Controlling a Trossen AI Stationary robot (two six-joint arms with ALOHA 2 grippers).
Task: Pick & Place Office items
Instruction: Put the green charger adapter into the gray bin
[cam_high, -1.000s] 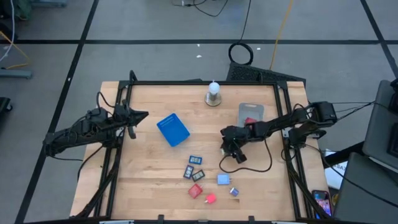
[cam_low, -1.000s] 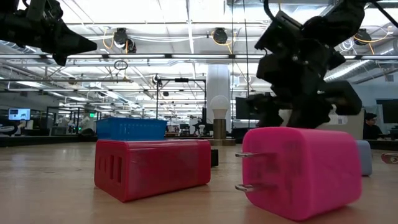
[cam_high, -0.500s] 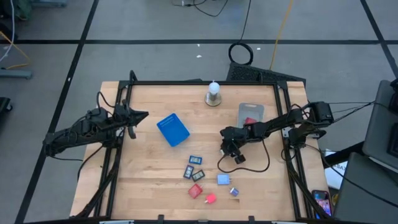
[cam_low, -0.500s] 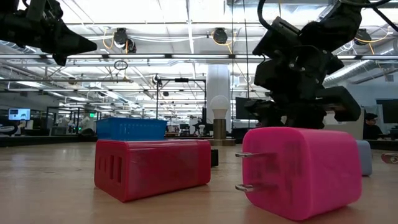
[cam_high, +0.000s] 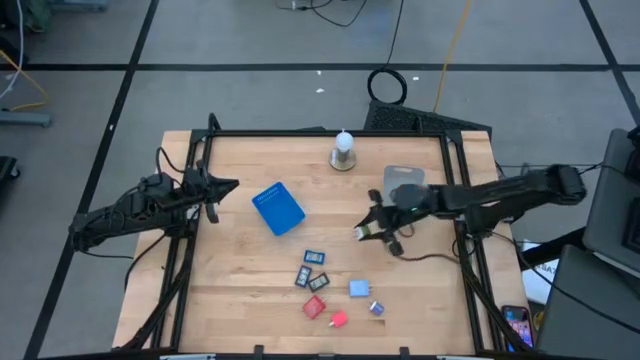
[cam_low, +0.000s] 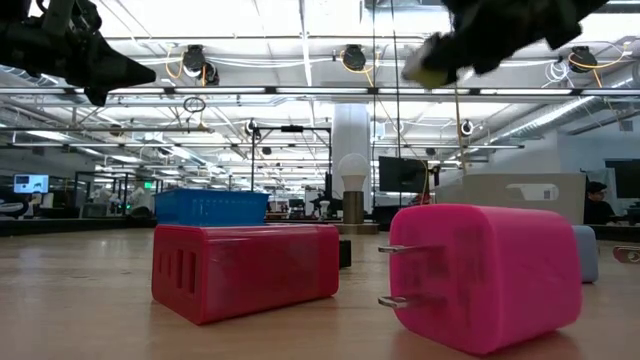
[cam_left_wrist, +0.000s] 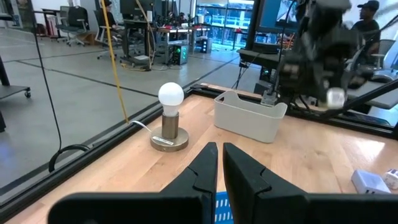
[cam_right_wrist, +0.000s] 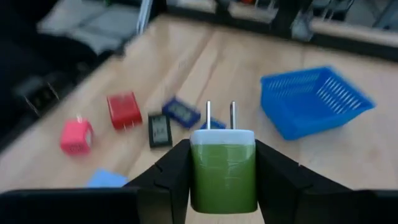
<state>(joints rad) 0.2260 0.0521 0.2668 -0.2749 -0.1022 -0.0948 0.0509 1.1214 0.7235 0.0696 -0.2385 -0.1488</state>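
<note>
Our right tool is closed on a small green wall-plug block with a white cap, its two metal prongs pointing forward, away from the wrist. In the overhead view this tool hangs over the right half of the wooden table, clear of the surface. Just behind it, toward the far right corner, sits a pale grey open bin; we judge it the likely drop spot, so the coming move would run from the tool back toward that bin. The right arm is far nearer to it than the left.

The other small office items, among them a red block and a pink plug block, lie grouped near the front edge. Our left tool, pinched shut and empty, waits at the table's left edge beside a blue mesh basket.
</note>
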